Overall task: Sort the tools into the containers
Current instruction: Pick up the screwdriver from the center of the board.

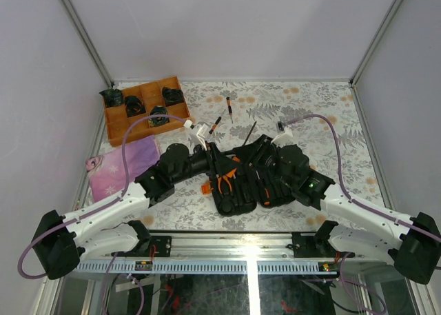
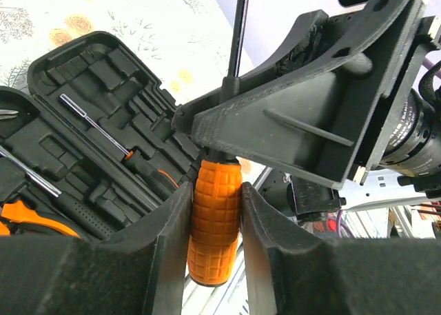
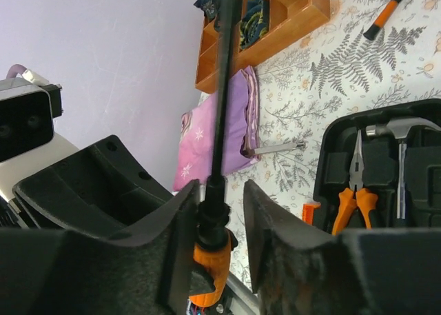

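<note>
Sorting is running partway: pliers (image 3: 356, 184) and hammer (image 3: 403, 132) are lying in the open case (image 2: 103, 74), two thin drivers (image 1: 216, 124) are waiting on the bench (image 1: 310, 101) beyond it, and only the wrist views are showing left fingers (image 2: 162, 253) pinching the orange-handled screwdriver (image 2: 215, 218) beside the case, right fingers (image 3: 275, 239) spread around its shaft.

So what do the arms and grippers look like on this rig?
Left arm and right arm: white links, black joints, a lilac cable looping along each. Left gripper and right gripper: black, two thick matte fingers.
</note>
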